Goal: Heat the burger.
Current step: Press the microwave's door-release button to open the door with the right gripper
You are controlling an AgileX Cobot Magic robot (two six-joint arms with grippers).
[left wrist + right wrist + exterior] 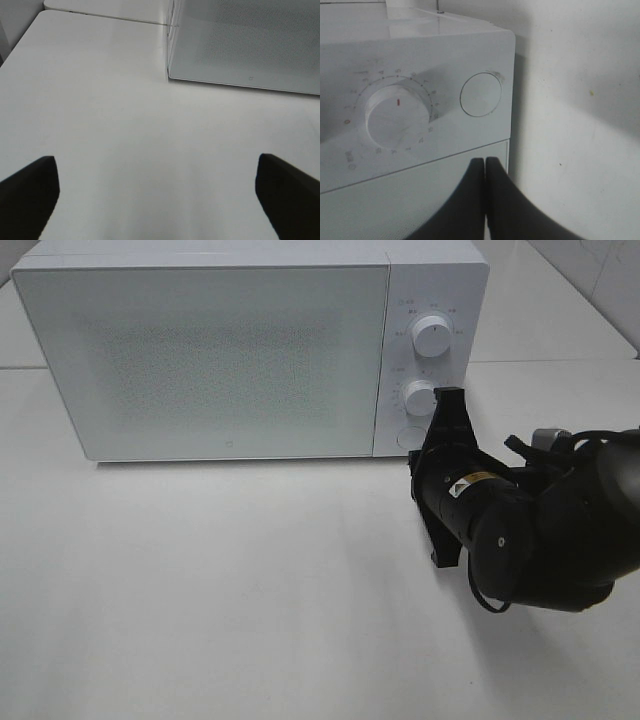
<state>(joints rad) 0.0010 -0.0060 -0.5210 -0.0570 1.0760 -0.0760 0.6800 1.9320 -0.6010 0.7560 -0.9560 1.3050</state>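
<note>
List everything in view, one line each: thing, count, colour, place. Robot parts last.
microwave: one, white, door shut, at the back of the table
upper dial: one, white, on the microwave's right-hand panel
lower dial: one, white, below the upper dial
round button: one, white, below the lower dial
table: one, white, under everything
burger: none in view
left gripper: one, black, open, over bare table facing the microwave's front
right gripper: one, black, shut, at the panel beside the lower dial

Microwave door (210, 360) shut, bars cavity; table (200, 590) before it free; right tool (485, 164) crowds panel (432, 370).
</note>
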